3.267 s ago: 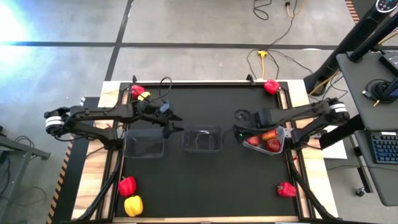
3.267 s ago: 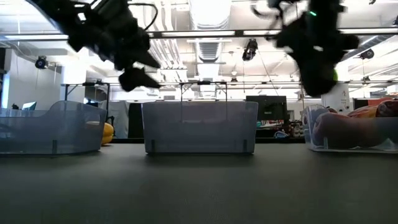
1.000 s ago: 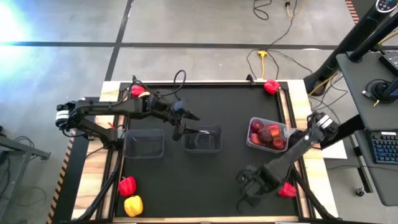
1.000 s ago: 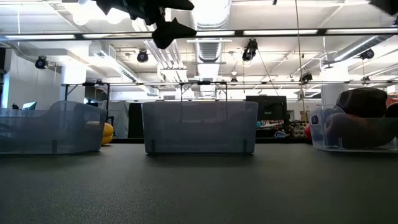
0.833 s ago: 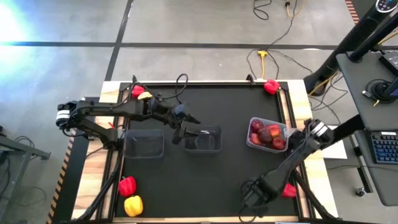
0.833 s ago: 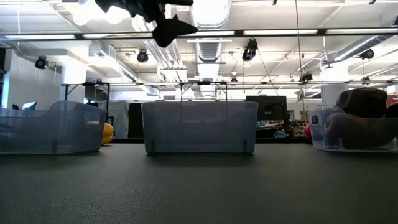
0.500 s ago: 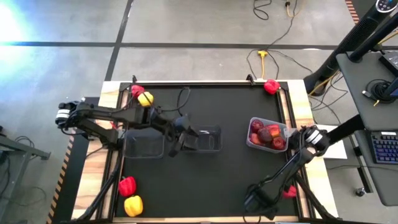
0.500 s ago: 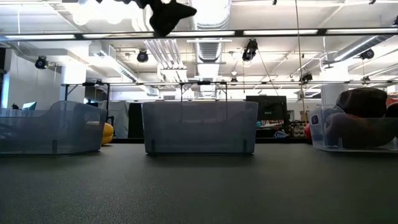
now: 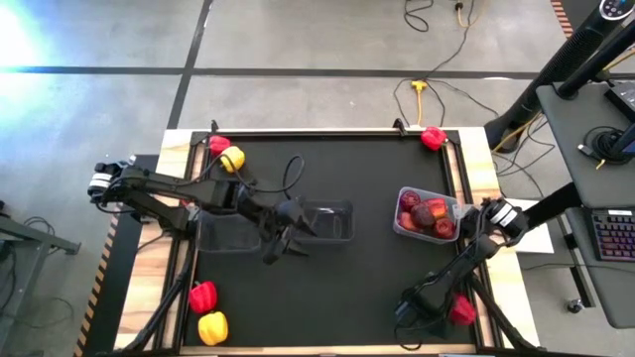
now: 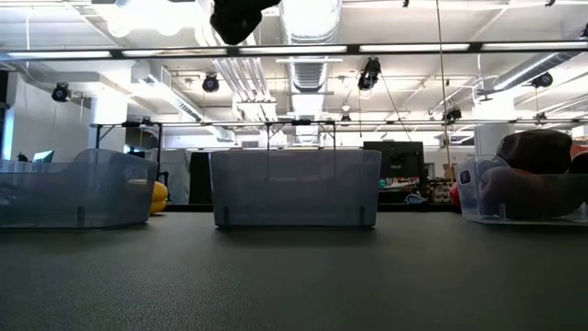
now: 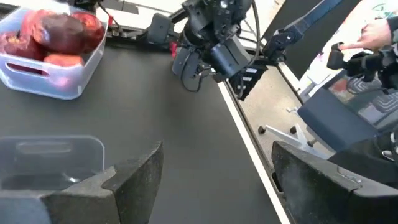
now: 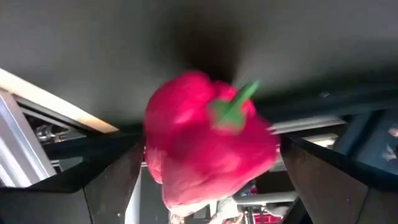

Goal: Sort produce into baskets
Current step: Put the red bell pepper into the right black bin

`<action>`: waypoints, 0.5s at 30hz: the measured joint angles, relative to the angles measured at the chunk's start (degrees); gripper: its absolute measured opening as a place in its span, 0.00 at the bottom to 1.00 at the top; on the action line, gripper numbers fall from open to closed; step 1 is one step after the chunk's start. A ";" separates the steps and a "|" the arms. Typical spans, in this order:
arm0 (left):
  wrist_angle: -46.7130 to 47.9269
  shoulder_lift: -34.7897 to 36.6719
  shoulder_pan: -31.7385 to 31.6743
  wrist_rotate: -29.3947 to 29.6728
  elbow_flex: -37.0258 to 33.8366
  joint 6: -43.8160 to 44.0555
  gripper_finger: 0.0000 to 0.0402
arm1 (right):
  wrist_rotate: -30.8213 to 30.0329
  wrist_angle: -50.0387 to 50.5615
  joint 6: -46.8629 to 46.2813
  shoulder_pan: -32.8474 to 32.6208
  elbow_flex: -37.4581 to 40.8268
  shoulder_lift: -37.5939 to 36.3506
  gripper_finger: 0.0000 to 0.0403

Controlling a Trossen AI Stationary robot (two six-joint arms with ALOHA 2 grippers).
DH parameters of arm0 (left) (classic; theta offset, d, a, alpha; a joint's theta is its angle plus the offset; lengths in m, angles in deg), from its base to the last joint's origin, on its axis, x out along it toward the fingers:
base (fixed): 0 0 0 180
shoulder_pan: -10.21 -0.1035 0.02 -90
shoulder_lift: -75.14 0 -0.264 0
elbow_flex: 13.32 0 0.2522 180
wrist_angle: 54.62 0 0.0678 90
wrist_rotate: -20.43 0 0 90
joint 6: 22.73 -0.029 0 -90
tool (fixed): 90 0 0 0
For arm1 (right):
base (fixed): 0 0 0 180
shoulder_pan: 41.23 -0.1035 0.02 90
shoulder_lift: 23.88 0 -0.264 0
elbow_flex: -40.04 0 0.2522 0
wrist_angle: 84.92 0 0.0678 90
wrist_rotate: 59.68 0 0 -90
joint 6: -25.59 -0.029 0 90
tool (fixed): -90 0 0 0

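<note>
One red pepper point(image 12: 208, 146) between right pincer point(image 12: 205, 180) fingers

Lab or workshop: concrete floor point(image 9: 298, 45), ceiling strip lights point(image 10: 404, 48), exposed ducts point(image 10: 308, 23), monitors point(image 10: 390, 156).

Bright, even overhead light, strong white glare on the floor point(image 9: 20, 35) beyond the tabletop's far left corner, ceiling strip lights point(image 10: 395, 48) glowing in the low view, red pepper point(image 12: 208, 146) motion-blurred and soft in the right wrist view, soft shadow beneath it.
</note>
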 joint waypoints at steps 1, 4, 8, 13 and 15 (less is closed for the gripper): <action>0.39 0.00 0.02 -0.02 -0.02 0.39 0.70 | 0.30 -0.57 0.06 0.00 1.18 0.00 0.91; 1.27 0.00 0.19 -0.03 -0.02 1.01 0.70 | 0.28 -1.19 0.22 0.02 3.99 -0.02 0.91; 1.56 0.00 0.22 -0.02 -0.02 1.57 0.70 | 2.34 -2.05 0.83 0.02 5.88 -0.02 0.91; 1.41 0.00 0.17 0.01 -0.02 1.58 0.70 | 3.20 -2.41 2.03 -0.11 5.98 -0.02 0.91; 1.38 0.00 0.08 0.04 -0.02 1.57 0.70 | 3.11 -3.20 2.13 -0.11 5.46 -0.02 0.91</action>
